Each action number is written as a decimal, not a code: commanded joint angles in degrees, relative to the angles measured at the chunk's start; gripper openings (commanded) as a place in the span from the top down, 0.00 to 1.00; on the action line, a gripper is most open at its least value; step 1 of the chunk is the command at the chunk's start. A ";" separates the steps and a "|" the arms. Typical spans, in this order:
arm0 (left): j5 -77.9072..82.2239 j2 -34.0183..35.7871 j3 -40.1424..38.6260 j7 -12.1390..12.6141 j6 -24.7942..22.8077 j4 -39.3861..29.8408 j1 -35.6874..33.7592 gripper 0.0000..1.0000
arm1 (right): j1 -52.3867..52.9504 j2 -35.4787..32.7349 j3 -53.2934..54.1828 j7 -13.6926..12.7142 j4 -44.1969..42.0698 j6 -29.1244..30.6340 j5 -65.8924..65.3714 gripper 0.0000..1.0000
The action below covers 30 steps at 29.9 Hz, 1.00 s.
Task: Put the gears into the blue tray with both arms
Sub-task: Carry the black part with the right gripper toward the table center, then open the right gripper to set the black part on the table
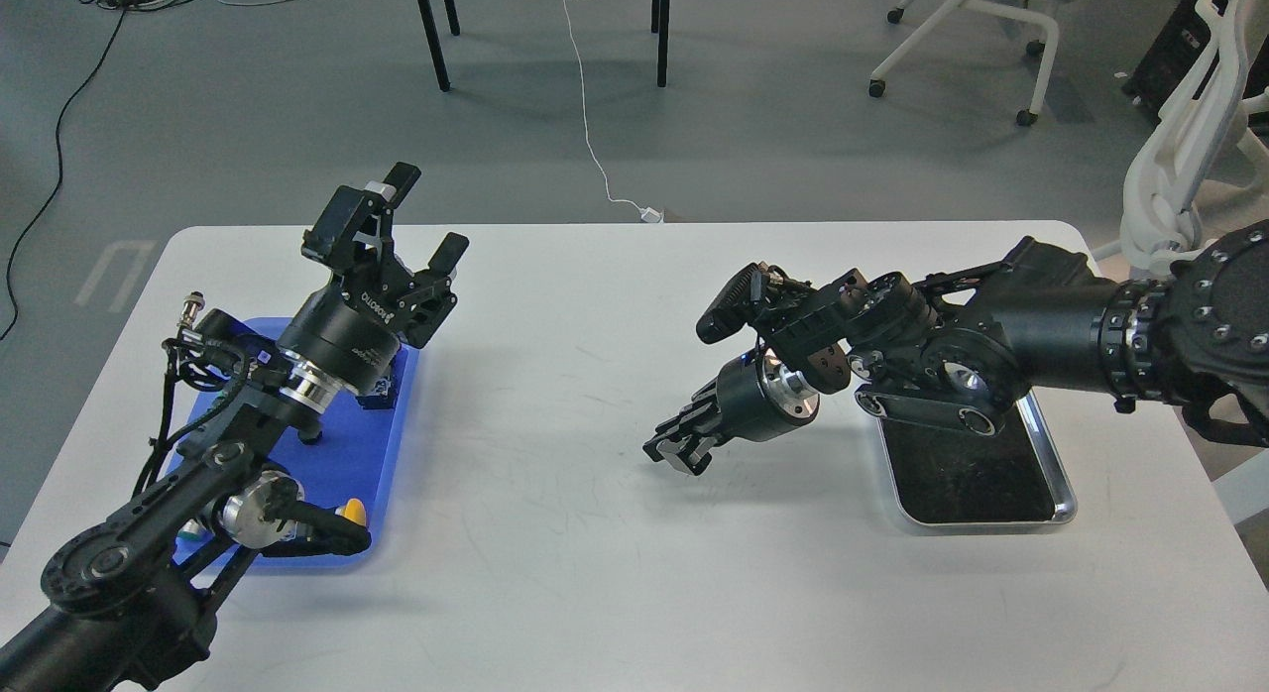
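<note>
The blue tray (pixel 342 464) lies at the table's left, partly under my left arm. My left gripper (pixel 426 216) hangs open above the tray's far right corner, with nothing between its fingers. Over the middle of the table, left of the metal tray (pixel 1063 489), my right gripper (pixel 676 451) points down and left with its fingers together. The gears are too small to make out between those fingers. A small dark round piece (pixel 309 435) rests on the blue tray; I cannot tell if it is a gear.
A yellow-capped button (pixel 353 515) and a small blue block (pixel 379 397) sit on the blue tray. A silver connector (pixel 192 304) sticks up by its far left corner. Chairs and cables stand on the floor beyond the table.
</note>
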 commanded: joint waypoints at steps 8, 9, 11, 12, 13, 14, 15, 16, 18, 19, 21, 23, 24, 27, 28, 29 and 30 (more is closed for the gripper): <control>-0.01 -0.04 -0.01 0.00 -0.03 0.00 0.16 0.02 | -2.03 1.56 -0.88 0.00 -1.68 -2.55 0.02 0.75; -0.01 -0.05 -0.01 0.00 -0.03 0.00 0.24 0.02 | -2.55 1.56 -0.88 0.00 -1.85 -2.64 0.02 0.74; -0.01 -0.05 -0.01 0.00 -0.03 0.00 0.24 0.02 | -3.00 1.47 -0.79 0.00 -1.85 -3.07 0.20 0.68; -0.01 -0.05 -0.01 0.00 -0.03 0.00 0.24 0.02 | -3.09 1.38 -0.79 0.00 -1.85 -3.34 0.46 0.62; -0.01 -0.05 -0.01 0.00 -0.03 0.00 0.24 0.02 | -3.09 1.21 -0.79 0.00 -1.85 -3.60 0.46 0.54; -0.01 -0.05 -0.01 0.00 -0.03 0.00 0.24 0.02 | -3.09 1.12 -0.79 0.00 -1.85 -3.78 0.55 0.46; -0.01 -0.05 -0.01 0.00 -0.03 0.00 0.24 0.02 | -3.09 1.03 -0.79 0.00 -1.77 -3.78 0.55 0.40; -0.01 -0.05 -0.01 0.00 -0.03 0.00 0.24 0.02 | -3.09 0.94 -0.70 0.00 -1.77 -3.78 0.72 0.37; 0.08 0.04 -0.01 0.00 -0.03 0.00 0.24 0.02 | -3.09 0.24 -0.44 0.00 -1.59 -3.78 1.95 0.27; 0.08 0.04 -0.01 0.00 -0.03 0.00 0.24 0.02 | -2.91 -0.20 -0.27 0.00 -1.50 -3.78 2.83 0.23; 0.08 0.30 -0.01 -0.09 -0.03 0.00 0.24 0.02 | -2.21 -1.69 0.79 0.00 -1.06 -3.78 5.55 0.11; 0.17 0.83 0.08 -0.35 -0.03 0.00 0.24 0.02 | -1.77 -4.84 3.67 0.00 -0.80 -3.60 8.01 0.05; 0.17 1.09 0.08 -0.53 -0.03 0.00 0.24 0.02 | -1.68 -6.69 5.34 0.00 -0.62 -3.52 8.72 0.05; 0.78 2.41 0.52 -0.70 0.05 0.00 0.24 0.02 | -2.38 -13.80 11.84 0.00 1.30 -3.34 11.87 0.04; 1.31 3.11 0.87 -0.79 -0.03 -0.18 0.16 0.02 | -2.91 -16.69 13.87 0.00 2.44 -3.34 13.98 0.04; 1.92 3.73 0.96 -0.88 -0.03 -0.53 0.07 0.02 | -3.87 -18.99 15.54 0.00 3.32 -3.34 16.26 0.04; 3.06 4.43 1.05 -0.97 -0.03 -1.14 -0.28 0.02 | -5.70 -21.44 17.38 0.00 4.55 -3.51 19.68 0.04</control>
